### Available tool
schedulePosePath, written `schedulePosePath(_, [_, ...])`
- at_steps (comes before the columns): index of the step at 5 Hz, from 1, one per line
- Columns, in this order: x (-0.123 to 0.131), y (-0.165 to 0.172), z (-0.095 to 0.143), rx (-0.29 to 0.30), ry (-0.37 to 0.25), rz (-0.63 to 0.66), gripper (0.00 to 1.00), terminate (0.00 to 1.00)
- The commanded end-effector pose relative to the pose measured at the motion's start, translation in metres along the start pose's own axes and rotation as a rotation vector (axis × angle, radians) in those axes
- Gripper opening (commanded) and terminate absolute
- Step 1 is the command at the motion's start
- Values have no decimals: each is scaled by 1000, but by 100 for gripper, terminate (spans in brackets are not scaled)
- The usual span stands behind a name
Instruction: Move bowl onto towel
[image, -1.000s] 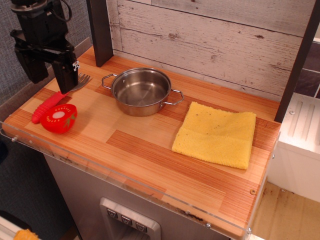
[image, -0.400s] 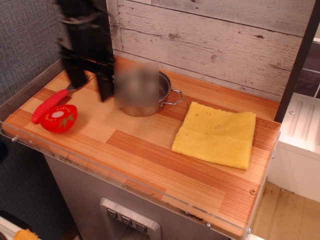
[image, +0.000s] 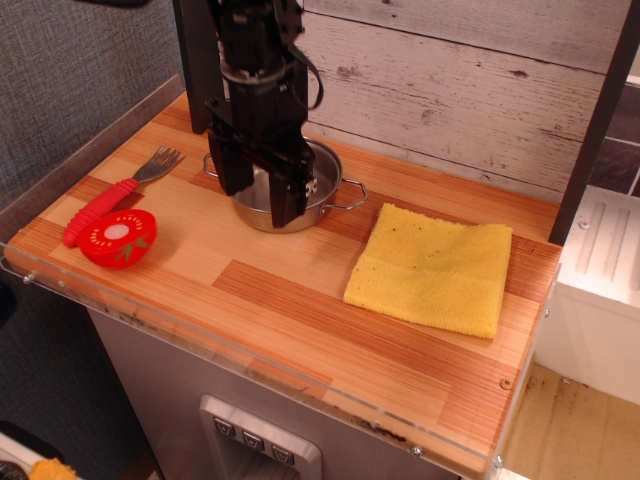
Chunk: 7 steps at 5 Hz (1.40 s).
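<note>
Since the earlier frames the arm has swung from the bench's left end, above the fork, to stand over the steel pot (image: 318, 186); its fingers (image: 258, 185) now hang spread, one dark finger (image: 226, 163) near the pot's left rim, the other (image: 289, 190) in front of its bowl; they grip nothing, and whether either touches the rim I cannot tell. One pot stands upright behind the fingers, its two wire handles pointing left and right. One yellow towel (image: 432, 268) lies flat, well right of the fingers, apart from the pot. Left of the fingers lie one red-handled fork (image: 118, 191), tines pointing up-right, and one tomato slice toy (image: 117, 237) on the bench (image: 280, 320).
</note>
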<state>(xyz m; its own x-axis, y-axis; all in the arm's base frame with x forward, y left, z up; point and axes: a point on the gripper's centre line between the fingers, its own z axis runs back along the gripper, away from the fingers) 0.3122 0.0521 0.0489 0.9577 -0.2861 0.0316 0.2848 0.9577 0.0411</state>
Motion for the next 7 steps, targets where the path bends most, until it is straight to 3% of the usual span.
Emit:
schedulePosePath(1, [23, 3, -2, 5, -57, -36, 100, 0])
schedulePosePath(3, [31, 2, -20, -13, -23, -52, 100, 0])
schedulePosePath(4, [33, 1, -24, -26, -20, -65, 0, 0])
schedulePosePath(5, [33, 1, -17, -43, -37, -97, 0, 0])
schedulePosePath(6, [34, -1, 0, -161, -53, -261, 0, 0])
schedulePosePath(7, [30, 7, 23, -222, -138, -366, 0, 0])
